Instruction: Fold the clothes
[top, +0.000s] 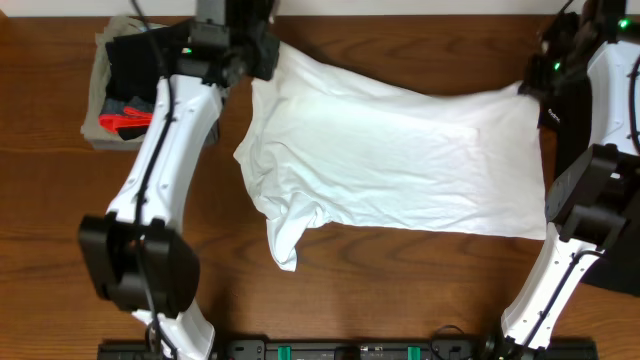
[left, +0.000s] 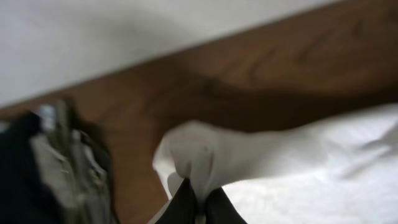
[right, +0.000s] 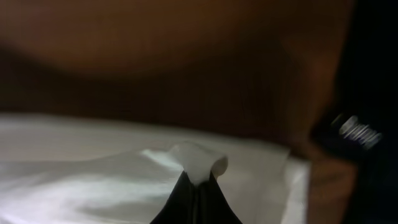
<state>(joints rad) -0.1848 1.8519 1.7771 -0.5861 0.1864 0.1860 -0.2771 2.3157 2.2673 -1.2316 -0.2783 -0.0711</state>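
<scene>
**A:** What is the left hand doing?

**B:** The left hand is closed. Its two dark fingers pinch a bunched fold of the white T-shirt, and a knob of white cloth stands up just above the tips.

**A:** And the right hand?

**B:** The right hand is closed too, nipping a small peak at the same shirt's edge. The cloth rises into a little tent at the tips and runs off flat to the left.

**A:** Where on the shirt do they grip?

**B:** From above, the left hand is at the shirt's far left corner and the right hand at its far right corner.

**A:** How does the shirt lie?

**B:** It lies across the middle of the table. It is fairly smooth along the far edge between the two hands and over its right half. The left side is rumpled, with folds gathered there. A tongue of cloth reaches toward the near side at the left.

**A:** Anything else on the table?

**B:** A grey bin stands at the far left, just beside the left arm and apart from the shirt. Dark cloth lies in it, with something red next to that. The wrist view of the bin is too blurred to tell more.
</scene>
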